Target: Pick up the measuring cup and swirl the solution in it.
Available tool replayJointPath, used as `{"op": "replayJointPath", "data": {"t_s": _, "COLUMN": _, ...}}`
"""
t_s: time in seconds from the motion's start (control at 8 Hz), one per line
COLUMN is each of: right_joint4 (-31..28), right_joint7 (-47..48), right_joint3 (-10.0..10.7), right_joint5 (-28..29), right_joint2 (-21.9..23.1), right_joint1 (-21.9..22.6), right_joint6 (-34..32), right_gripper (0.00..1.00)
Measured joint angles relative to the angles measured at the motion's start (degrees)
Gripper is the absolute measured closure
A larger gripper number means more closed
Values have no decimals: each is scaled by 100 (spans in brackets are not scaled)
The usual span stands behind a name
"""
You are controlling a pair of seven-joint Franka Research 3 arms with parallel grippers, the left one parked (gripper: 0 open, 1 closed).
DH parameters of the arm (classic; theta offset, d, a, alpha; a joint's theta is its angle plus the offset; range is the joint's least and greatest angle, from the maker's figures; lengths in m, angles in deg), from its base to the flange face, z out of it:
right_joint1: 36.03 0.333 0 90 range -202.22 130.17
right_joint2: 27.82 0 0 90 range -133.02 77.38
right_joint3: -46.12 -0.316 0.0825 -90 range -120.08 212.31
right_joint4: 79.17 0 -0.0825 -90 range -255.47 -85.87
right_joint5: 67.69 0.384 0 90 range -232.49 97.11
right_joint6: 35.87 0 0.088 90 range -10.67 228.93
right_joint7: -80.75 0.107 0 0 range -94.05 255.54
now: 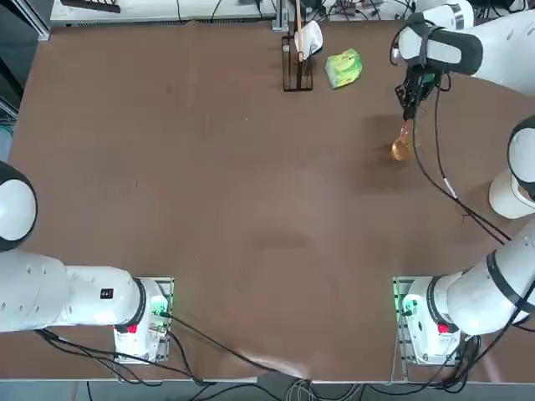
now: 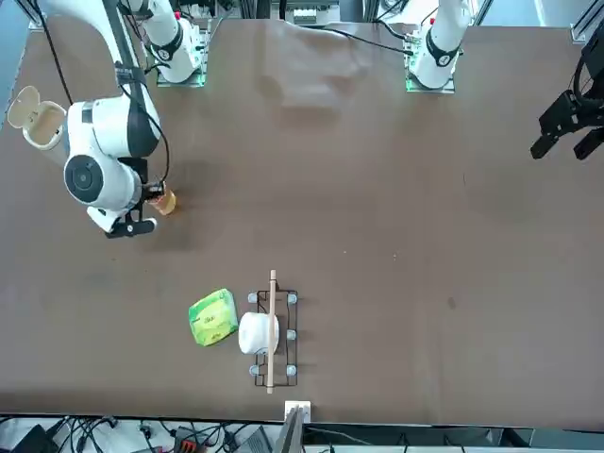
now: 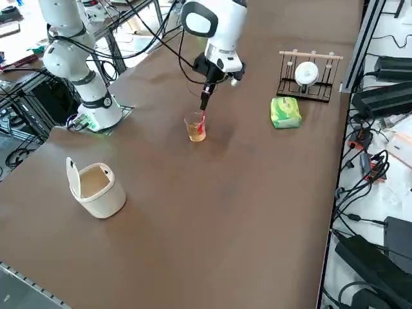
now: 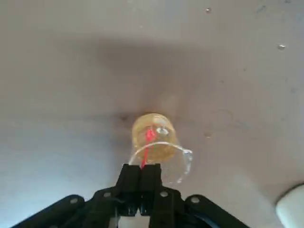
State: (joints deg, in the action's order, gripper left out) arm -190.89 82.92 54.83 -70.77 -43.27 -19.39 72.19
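The measuring cup (image 4: 156,142) is a small clear glass vessel with a red stirring stick in it, and the orange solution (image 4: 151,130) sits in its bottom. My right gripper (image 4: 141,172) is shut on the red stick, with its upper end pinched between the two black fingers. From overhead, the gripper (image 1: 409,111) is at the table's far right and the cup (image 1: 402,149) is just below it. From the side, the cup (image 3: 196,129) is under the gripper (image 3: 205,104). I cannot tell whether its base touches the table. The front view shows the cup (image 2: 165,201) beside the wrist.
A green lumpy object (image 1: 343,68) and a black wire rack (image 1: 297,75) holding a white roll stand at the far edge, left of the gripper. A larger white cup (image 3: 96,187) with an open lid stands near the table's right edge, closer to the arm's base.
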Motion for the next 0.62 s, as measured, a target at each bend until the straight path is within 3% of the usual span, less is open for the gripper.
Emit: {"op": "replayJointPath", "data": {"t_s": 0.62, "right_joint4": -1, "right_joint7": 2, "right_joint3": 0, "right_joint5": 281, "right_joint2": -10, "right_joint1": 0, "right_joint6": -383, "right_gripper": 98}}
